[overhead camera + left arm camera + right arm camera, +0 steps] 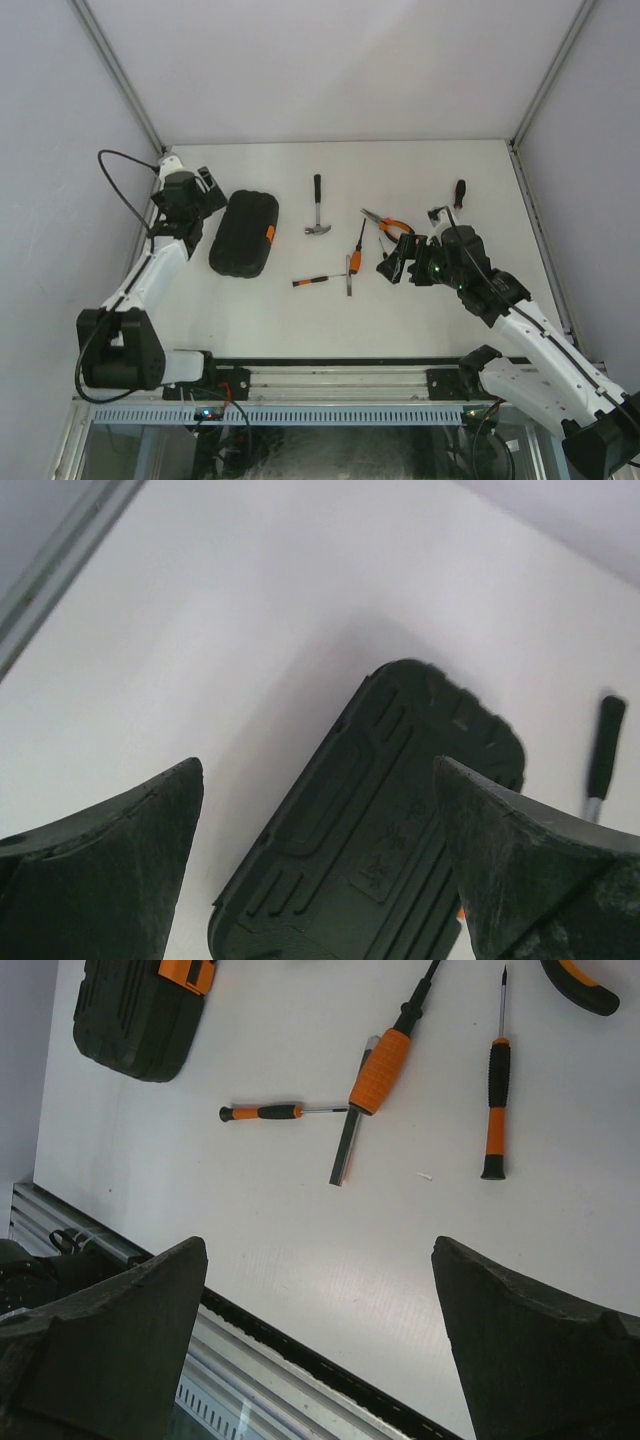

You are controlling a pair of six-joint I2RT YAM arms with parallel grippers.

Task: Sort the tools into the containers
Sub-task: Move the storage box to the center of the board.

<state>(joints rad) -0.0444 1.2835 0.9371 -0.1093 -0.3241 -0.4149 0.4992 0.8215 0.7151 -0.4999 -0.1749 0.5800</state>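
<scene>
Several tools lie loose, none stowed.

- Left gripper [320, 770]: jaws apart, empty, hovering over the far-left end of the black plastic rounded-rectangle tool case [243, 233]. The case lies shut, with its orange latch [268, 233] on the right edge.
- Black-handled steel claw hammer [317, 207].
- Short black-and-orange screwdriver [260, 1112], tip touching the thick orange-gripped driver [380, 1070].
- Slim black-and-orange screwdriver [495, 1090].
- Orange-handled pliers [388, 224].
- Right gripper [320, 1245]: jaws apart, empty, just near of the pliers.
- Longer black-handled screwdriver [459, 193], far right.

Hazards: the shut case may slide rather than open. The two touching drivers may drag each other. Flat, slim shafts may skid out of a pinch.
</scene>
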